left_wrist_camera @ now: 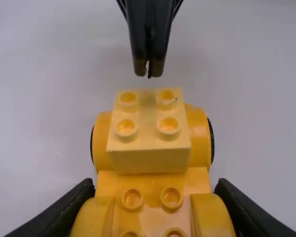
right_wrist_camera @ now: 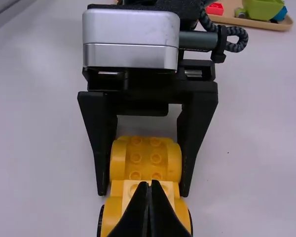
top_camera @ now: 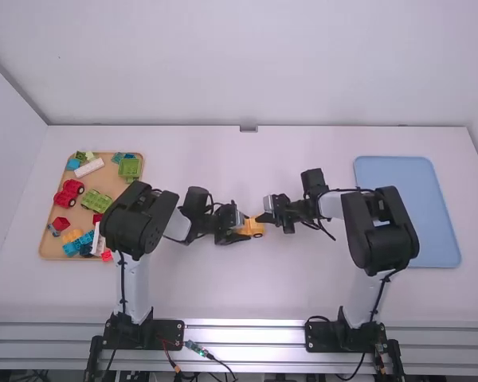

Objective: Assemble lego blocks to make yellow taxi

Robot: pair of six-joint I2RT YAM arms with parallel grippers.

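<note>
Your yellow car base [left_wrist_camera: 154, 179] sits on the white table [top_camera: 247, 290], near the middle between the two trays, with a paler yellow four-stud block [left_wrist_camera: 149, 161] on top at the end facing the right gripper [top_camera: 260, 218]. The block's studs are bare and its lower edge meets the car base; a black-rimmed wheel [left_wrist_camera: 210, 140] shows beside it. Your left gripper [top_camera: 244, 228] has the car base held between its fingers, one on each side. Your right gripper has its fingers narrow, tips nearly together, at the block's end of the car base; you can't tell from here whether they touch the block. Out from the car base, white tabletop runs left to the wooden tray [top_camera: 80, 216] and right to the blue tray [top_camera: 430, 211], both well apart from it. Table's far edge lies beyond the car base, metal rail [top_camera: 243, 330] on the near side. Left of the car base, in the wooden tray, you've got a red car [top_camera: 68, 192], a lime green piece [top_camera: 95, 200], a green bin-like piece [top_camera: 130, 169], a white brick [top_camera: 88, 168] and blue bricks [top_camera: 80, 243].
</note>
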